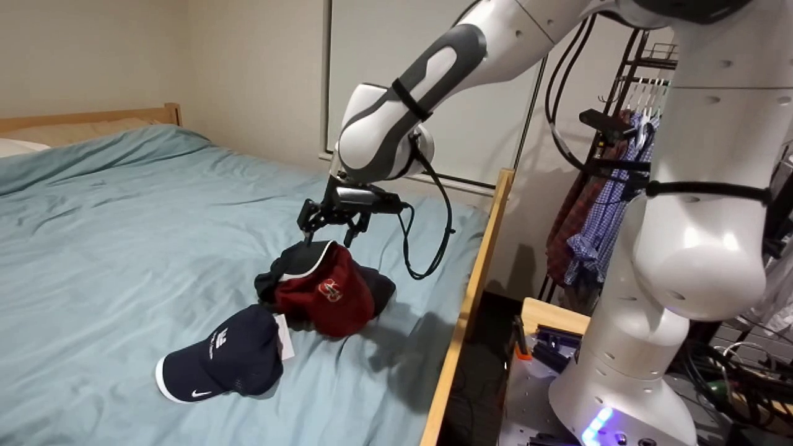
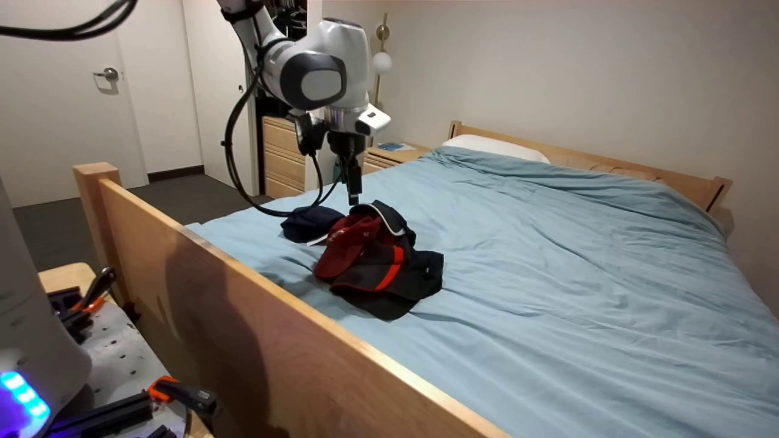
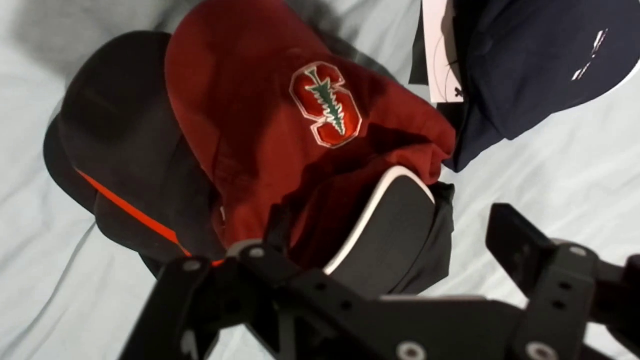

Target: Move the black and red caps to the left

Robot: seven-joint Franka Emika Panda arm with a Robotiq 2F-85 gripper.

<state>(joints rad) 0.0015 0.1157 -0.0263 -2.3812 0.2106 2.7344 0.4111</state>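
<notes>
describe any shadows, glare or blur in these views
In an exterior view, glare on the arm and soft shadow on the bed; in an exterior view, a broad shadow across the footboard and a glowing blue base light; in the wrist view, dark shadows on the red cap, and the hand looks slightly soft.

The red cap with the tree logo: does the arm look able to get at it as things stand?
Likely yes: the open tool hangs close to the red cap, whose front faces up uncovered. The dark white-edged brim showing in the tool's gap might get caught too, though.
</notes>
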